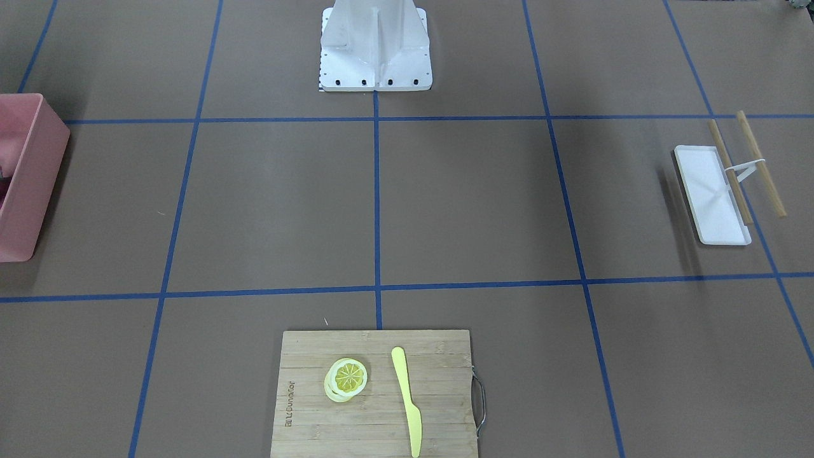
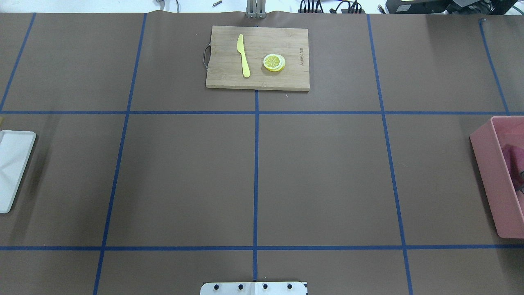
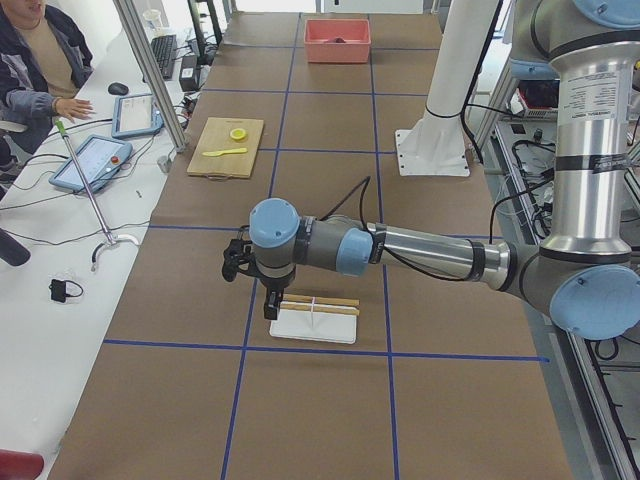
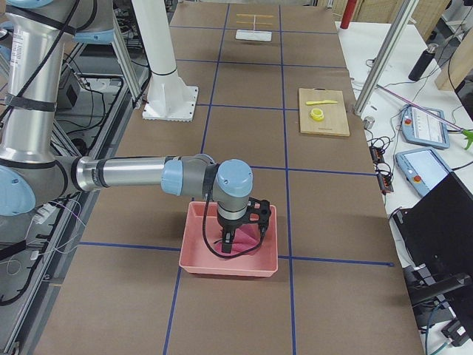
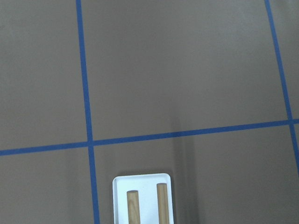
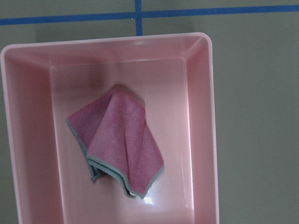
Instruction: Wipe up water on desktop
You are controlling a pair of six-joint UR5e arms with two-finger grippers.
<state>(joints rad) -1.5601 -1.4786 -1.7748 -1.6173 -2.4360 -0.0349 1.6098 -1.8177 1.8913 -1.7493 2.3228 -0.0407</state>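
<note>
The brown desktop (image 2: 319,176) with blue tape lines shows no water that I can make out. A crumpled pink cloth (image 6: 119,144) with a grey-green hem lies in a pink bin (image 6: 201,116) at the table's right end (image 2: 489,172). My right gripper (image 4: 240,235) hangs over that bin, just above the cloth; it is open. My left gripper (image 3: 268,300) hovers over the end of a white tray (image 3: 315,325) at the table's left end; it is open too.
The white tray (image 1: 709,194) carries two wooden sticks (image 1: 760,162) joined by a white clip. A bamboo cutting board (image 2: 258,57) with a yellow knife (image 2: 243,55) and lemon slices (image 2: 274,62) lies at the far edge. The robot's white pedestal (image 1: 375,48) stands at the near edge.
</note>
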